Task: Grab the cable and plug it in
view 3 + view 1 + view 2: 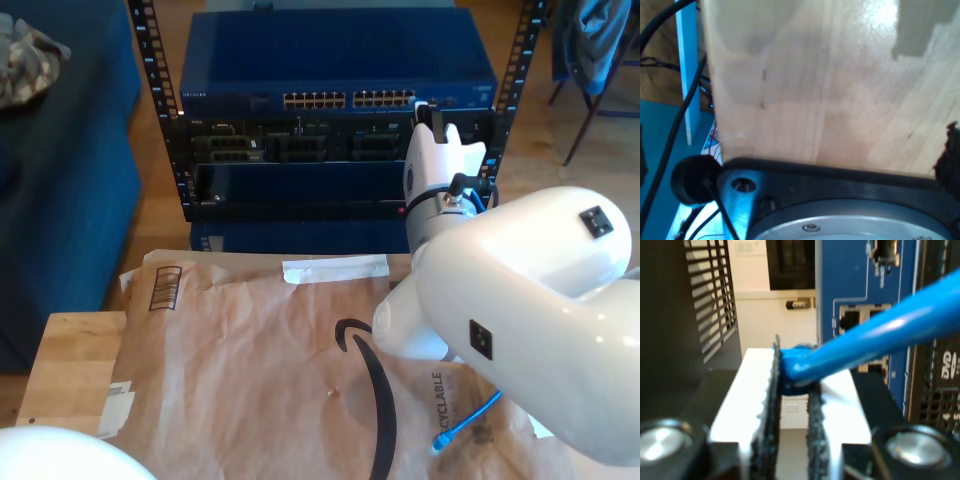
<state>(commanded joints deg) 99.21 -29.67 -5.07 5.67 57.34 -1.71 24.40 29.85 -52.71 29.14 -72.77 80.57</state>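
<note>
Serrated black pads (pixel 771 405) of my second claw (pixel 792 405) close narrowly on the cable (pixel 875 335), thin, bright blue and glossy, which runs out slantwise across the second wrist view before a blue panel with sockets (pixel 865 315). Exterior view: that claw (pixel 445 140) stands at the rack (pixel 335 120), near the switch's port row (pixel 345 99); the cable's free end, with its small plug (pixel 440 443), lies on brown packing paper (pixel 260 340) covering the counter (pixel 70 365). First wrist view: pale wooden board (pixel 830 85) and black cords; my first claw's state cannot be told.
</note>
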